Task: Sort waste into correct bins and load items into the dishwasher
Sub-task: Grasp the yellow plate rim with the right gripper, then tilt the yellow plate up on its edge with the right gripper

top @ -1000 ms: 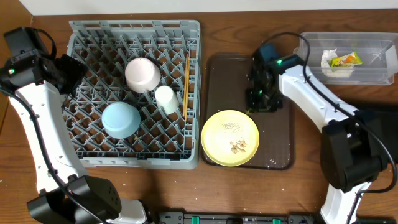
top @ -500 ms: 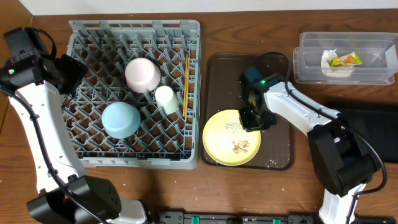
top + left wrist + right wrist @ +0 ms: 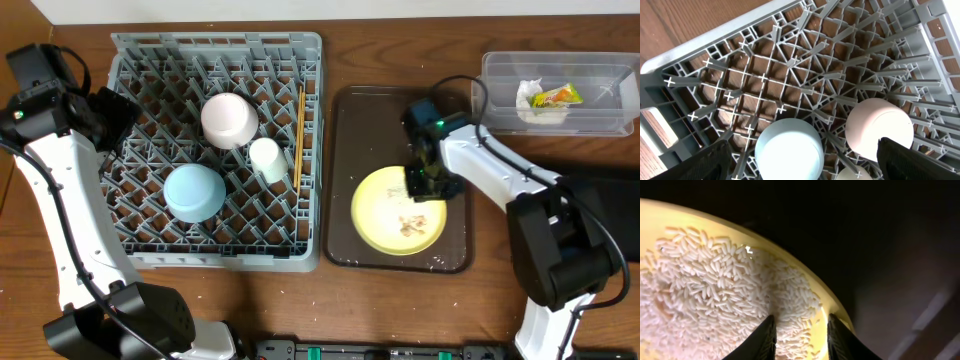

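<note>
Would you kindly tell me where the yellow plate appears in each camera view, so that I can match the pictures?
Overhead: the yellow plate lies on the dark brown tray, right of the grey rack.
Left wrist: not in it.
Right wrist: the plate fills the left and bottom, seen close up.
Shared landmark: the pale food crumbs on the plate, in the overhead and right wrist views.
</note>
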### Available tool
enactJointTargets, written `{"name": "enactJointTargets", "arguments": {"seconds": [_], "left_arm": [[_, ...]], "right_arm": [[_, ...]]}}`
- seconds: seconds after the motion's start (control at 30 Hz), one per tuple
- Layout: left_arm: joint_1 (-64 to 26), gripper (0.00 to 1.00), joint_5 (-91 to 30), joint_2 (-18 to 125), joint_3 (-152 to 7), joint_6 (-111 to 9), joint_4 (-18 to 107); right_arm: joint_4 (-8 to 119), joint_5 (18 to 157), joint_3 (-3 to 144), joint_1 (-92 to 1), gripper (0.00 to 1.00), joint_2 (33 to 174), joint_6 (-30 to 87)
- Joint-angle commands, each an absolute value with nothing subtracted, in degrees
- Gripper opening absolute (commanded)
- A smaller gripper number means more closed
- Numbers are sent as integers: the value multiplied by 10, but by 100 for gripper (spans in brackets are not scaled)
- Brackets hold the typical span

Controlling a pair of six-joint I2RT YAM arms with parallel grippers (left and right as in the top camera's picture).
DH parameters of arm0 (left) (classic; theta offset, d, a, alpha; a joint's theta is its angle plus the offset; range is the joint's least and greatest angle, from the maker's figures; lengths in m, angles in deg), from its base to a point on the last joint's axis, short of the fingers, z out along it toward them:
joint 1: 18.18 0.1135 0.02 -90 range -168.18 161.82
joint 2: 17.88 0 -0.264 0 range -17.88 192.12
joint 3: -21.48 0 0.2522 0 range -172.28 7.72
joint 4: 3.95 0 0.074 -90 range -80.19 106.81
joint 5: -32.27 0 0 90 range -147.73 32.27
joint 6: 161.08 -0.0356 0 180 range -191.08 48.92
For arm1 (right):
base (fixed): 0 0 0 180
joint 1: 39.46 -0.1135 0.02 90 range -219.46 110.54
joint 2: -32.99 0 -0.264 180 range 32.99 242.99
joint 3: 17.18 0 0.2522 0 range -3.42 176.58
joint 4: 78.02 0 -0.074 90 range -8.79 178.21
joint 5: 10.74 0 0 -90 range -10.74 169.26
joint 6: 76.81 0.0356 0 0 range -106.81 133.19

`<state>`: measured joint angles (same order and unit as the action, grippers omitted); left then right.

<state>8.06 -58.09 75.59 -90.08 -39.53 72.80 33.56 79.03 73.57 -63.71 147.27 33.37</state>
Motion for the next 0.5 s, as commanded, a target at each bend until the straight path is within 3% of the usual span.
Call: {"name": "enactJointTargets", "arguments": {"seconds": [0.0, 0.23, 0.33, 0.47], "left_arm": [[82, 93, -584, 757, -900, -391, 730], [82, 93, -584, 757, -900, -391, 730], [82, 93, -584, 757, -901, -391, 730], [82, 93, -584, 757, -900, -391, 730]], "right_arm": [[330, 709, 760, -612, 33, 1474, 334], [281, 713, 842, -595, 30, 1473, 304], [269, 784, 883, -608, 30, 1473, 256], [271, 892, 899, -646, 43, 1473, 189]]}}
